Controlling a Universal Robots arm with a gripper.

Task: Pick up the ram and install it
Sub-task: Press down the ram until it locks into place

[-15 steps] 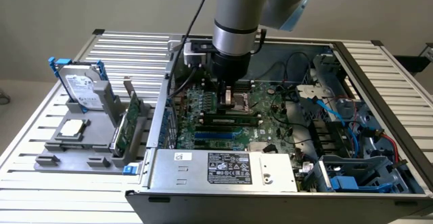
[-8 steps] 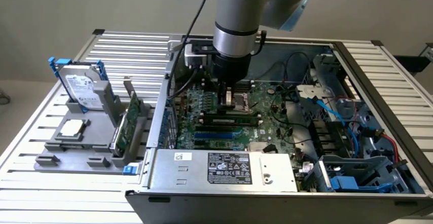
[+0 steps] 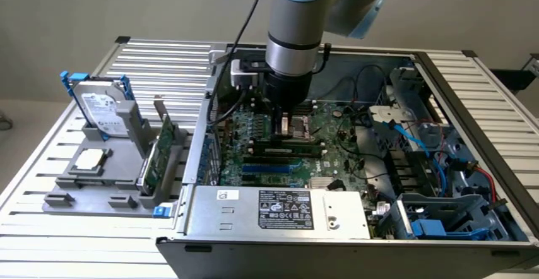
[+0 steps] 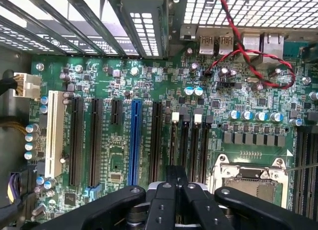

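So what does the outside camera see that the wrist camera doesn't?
Exterior view alone: the lower part of the arm, the hard drive, the expansion card in a grey rack beside the case, and the power supply. Wrist view alone: close detail, such as a red-black twisted wire. Both: the motherboard and the shut gripper above it.

i can't read any text here. the power supply point(image 3: 278, 213) carries a white-and-black label point(image 3: 286, 209) with fine print and marks, and a small white sticker point(image 3: 227, 195), all too small for me. the hard drive point(image 3: 103, 112) has a white label, also unreadable.
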